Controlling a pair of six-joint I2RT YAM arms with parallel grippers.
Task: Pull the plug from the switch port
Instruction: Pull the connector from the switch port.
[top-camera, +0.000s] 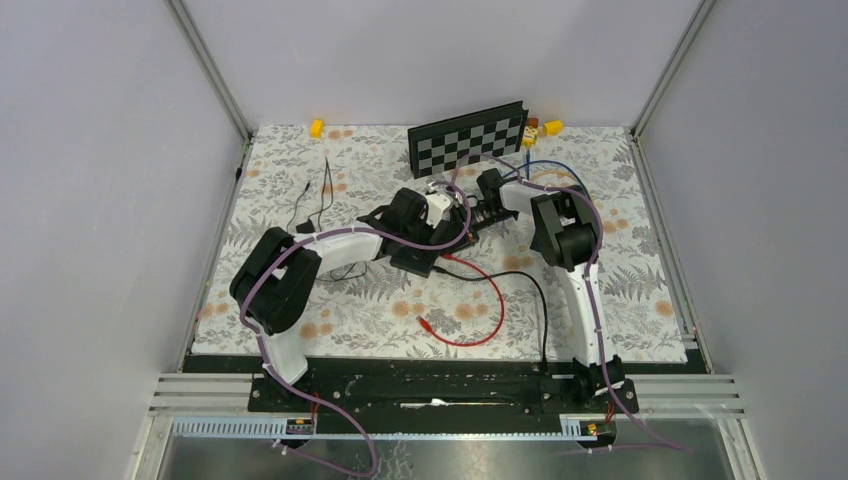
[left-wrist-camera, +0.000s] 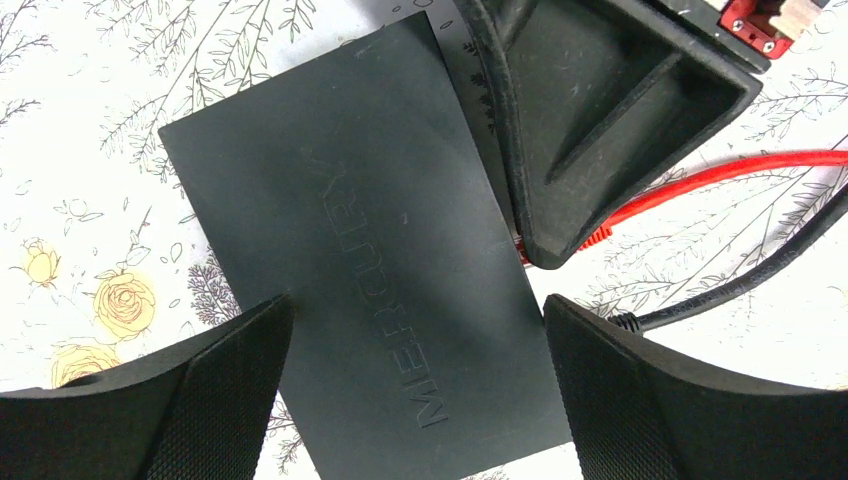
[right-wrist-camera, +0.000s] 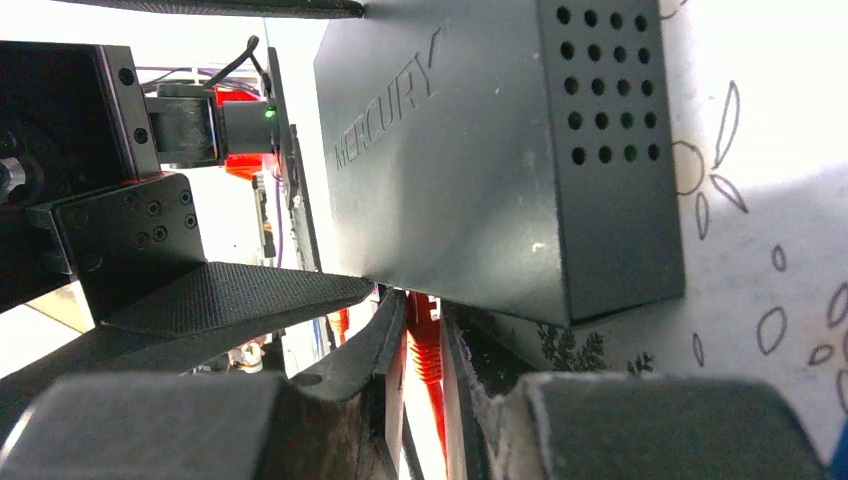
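Note:
The black Mercury switch lies flat on the flowered mat, at the middle in the top view. My left gripper straddles it, one pad against each long side, gripping it. My right gripper is shut on the red plug, which still meets the switch's port face. In the left wrist view the right finger covers the plug, and only its red tip shows at the switch's edge. The red cable runs off to the right.
A black power cable leaves the switch beside the red one. Both loop over the near mat. A checkerboard stands at the back, with yellow blocks at the far edge and thin black wires at the left.

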